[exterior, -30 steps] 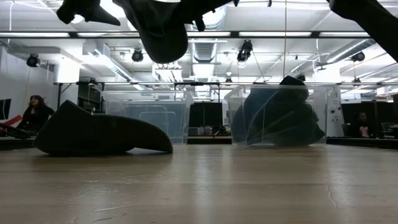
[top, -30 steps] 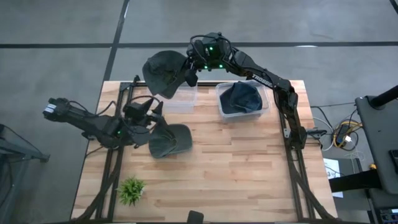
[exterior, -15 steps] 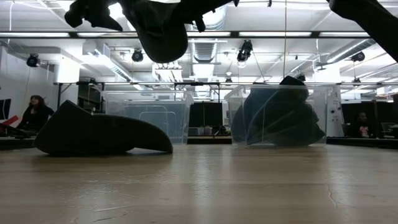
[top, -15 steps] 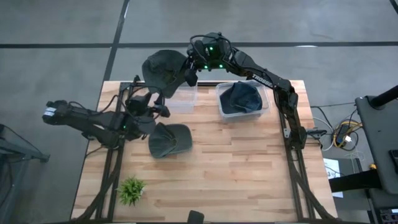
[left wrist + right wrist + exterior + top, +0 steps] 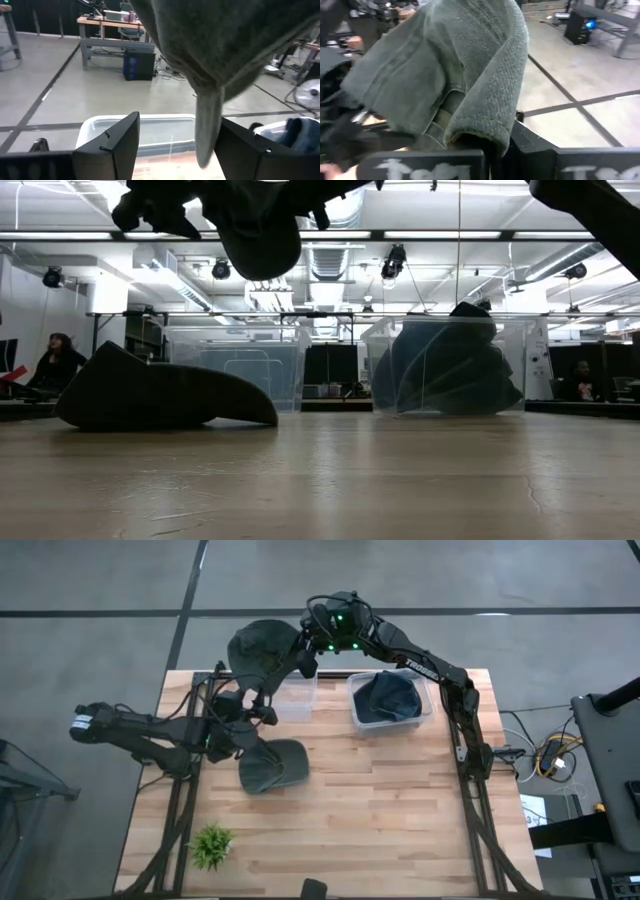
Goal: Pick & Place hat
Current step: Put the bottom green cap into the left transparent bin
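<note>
My right gripper (image 5: 303, 660) is clamped shut on a grey-green hat (image 5: 262, 655), holding it up in the air past the far edge of the table (image 5: 380, 810). The hat hangs off my fingers, crown out to the left of them, brim fabric folded over the fingertips in the right wrist view (image 5: 470, 80).

My left gripper (image 5: 256, 708) is part open and holds nothing, raised just below and in front of the hanging hat. Its fingers (image 5: 112, 142) frame a strap of the hat dangling between them, not touching as far as I can tell.

An empty clear bin (image 5: 292, 700) sits just beyond that gripper. A second hat (image 5: 272, 766) lies flat on the table right beside it, on the near side. To the right of my right gripper, another clear bin (image 5: 390, 700) holds dark blue hats.
</note>
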Controlling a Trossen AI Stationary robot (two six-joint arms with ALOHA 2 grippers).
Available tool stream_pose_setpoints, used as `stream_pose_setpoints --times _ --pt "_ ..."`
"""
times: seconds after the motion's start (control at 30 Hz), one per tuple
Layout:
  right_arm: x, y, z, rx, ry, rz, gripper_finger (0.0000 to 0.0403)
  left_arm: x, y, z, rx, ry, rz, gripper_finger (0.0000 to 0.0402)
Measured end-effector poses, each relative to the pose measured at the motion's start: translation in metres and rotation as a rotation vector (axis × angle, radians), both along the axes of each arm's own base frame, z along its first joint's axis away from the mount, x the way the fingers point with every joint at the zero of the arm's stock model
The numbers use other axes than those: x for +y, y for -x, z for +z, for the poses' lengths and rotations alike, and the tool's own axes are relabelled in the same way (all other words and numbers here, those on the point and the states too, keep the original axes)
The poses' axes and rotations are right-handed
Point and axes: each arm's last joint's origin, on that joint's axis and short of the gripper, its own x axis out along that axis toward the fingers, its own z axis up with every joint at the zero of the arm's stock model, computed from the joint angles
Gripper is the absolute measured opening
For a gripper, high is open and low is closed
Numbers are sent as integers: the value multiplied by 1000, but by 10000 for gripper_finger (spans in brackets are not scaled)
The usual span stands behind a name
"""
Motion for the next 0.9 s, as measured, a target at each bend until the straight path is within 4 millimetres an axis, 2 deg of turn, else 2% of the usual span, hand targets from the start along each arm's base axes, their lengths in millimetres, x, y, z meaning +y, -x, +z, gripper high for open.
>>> stream_pose_setpoints --times 0.17,0.33,0.43,0.57,0.77,0.9 --pt "2 0 0 -9 -27 58 8 5 -2 3 1 7 -8 227" --pt "2 0 0 -7 -28 60 8 8 -9 14 21 -31 -50 226" --pt "2 0 0 -7 -28 60 8 11 -10 20 36 -53 -56 212" --pt "2 0 1 -7 -28 60 8 15 -9 20 40 -53 -51 159" --pt "3 1 2 -8 -24 61 8 19 -10 20 36 -43 -66 25" --pt "3 1 2 -7 -17 63 8 20 -10 20 35 -42 -68 13"
